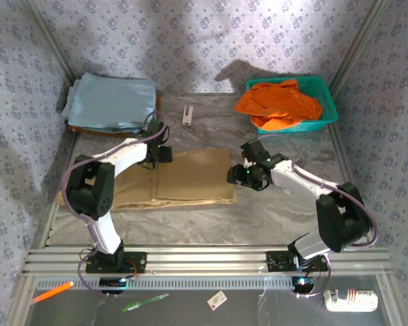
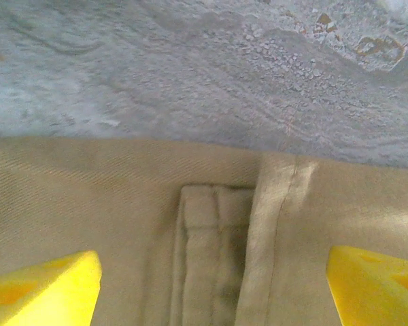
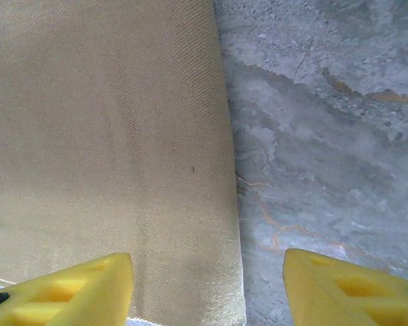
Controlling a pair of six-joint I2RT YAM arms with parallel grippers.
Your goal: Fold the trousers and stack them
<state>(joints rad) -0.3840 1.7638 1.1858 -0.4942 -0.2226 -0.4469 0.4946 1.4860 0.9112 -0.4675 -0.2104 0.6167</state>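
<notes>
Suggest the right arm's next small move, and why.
Probably lower the right gripper and close its fingers on the trousers' right edge: the fingers stand open astride that edge, the trousers lie flat and long, and the left gripper is open over the cloth, holding nothing.

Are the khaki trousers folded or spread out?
Folded: the trousers lie as a compact rectangle, with one layer's edge overlapping another.

Floral-patterned walls [image 1: 211, 41] on three sides; grey marbled table [image 1: 190, 224]; aluminium rails [image 1: 211, 259] along near edge.
</notes>
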